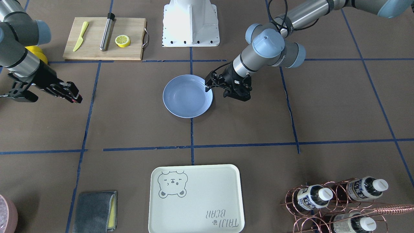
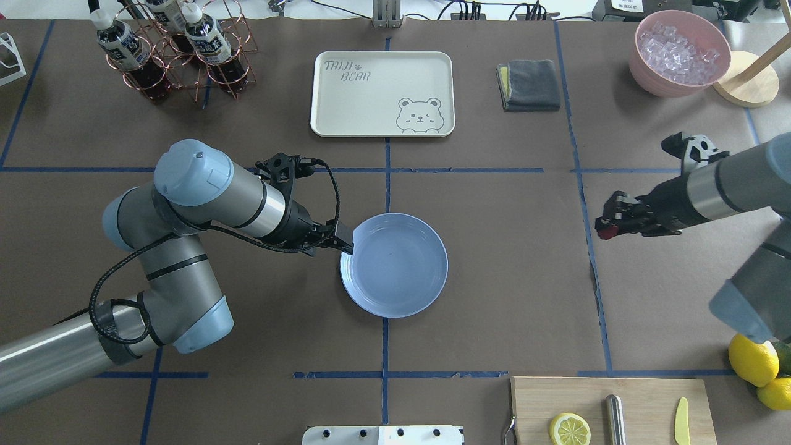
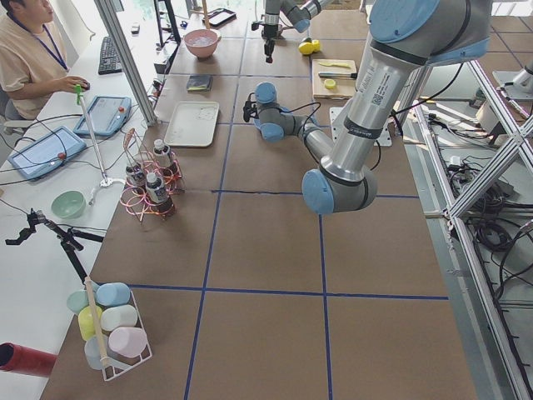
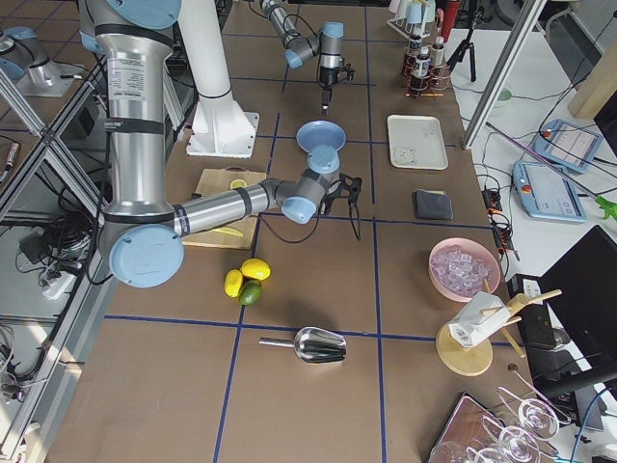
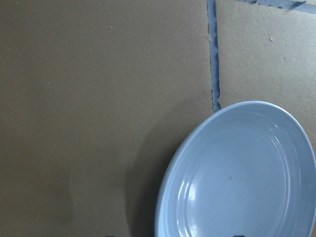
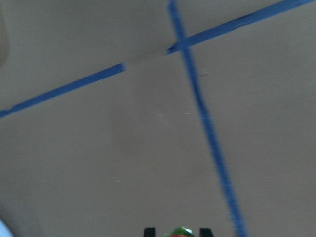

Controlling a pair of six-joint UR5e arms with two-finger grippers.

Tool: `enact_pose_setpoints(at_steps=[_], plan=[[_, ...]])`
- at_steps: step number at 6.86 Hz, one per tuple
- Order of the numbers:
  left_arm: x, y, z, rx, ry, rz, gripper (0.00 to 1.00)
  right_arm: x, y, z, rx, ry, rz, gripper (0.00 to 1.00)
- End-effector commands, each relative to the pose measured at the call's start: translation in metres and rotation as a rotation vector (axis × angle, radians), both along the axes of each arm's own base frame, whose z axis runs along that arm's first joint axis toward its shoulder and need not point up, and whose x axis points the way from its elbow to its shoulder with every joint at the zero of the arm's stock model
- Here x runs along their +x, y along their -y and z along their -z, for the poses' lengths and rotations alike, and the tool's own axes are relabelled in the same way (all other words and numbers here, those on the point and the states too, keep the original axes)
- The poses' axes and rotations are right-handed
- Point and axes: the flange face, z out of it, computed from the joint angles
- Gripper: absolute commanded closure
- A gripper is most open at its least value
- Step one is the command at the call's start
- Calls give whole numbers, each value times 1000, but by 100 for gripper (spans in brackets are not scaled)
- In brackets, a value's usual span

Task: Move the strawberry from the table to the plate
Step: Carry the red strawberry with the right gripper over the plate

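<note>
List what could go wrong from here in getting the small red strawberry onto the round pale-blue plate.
1. The tiny red strawberry sits only at the very tips of the right gripper, well away from the round pale-blue plate; it might slip out during the carry.
2. The left gripper is at the plate's rim, so the arms could collide over the plate, or the plate could get nudged.

Silver-grey arms (image 2: 179, 272), pale-blue joint caps (image 2: 185, 170), black cables (image 2: 338, 198), white base (image 1: 190, 26).
</note>
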Motion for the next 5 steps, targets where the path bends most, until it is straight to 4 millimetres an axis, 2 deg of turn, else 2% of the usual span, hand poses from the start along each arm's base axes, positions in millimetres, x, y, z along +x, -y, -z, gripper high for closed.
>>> enact_pose_setpoints(at_steps=[1, 2, 3, 4, 5], plan=[[-38, 9, -4, 20, -7, 59, 16, -127, -12, 158, -121, 74, -88, 100], [-51, 8, -14, 18, 1, 67, 16, -179, -26, 211, -119, -3, -114, 100], [-62, 12, -24, 11, 12, 79, 16, -221, -31, 229, -110, -63, -136, 100], [-64, 13, -26, 10, 13, 81, 13, -257, -22, 229, -125, -115, -135, 100], [-64, 13, -24, 12, 11, 82, 3, -279, -40, 212, -122, -153, -115, 100]])
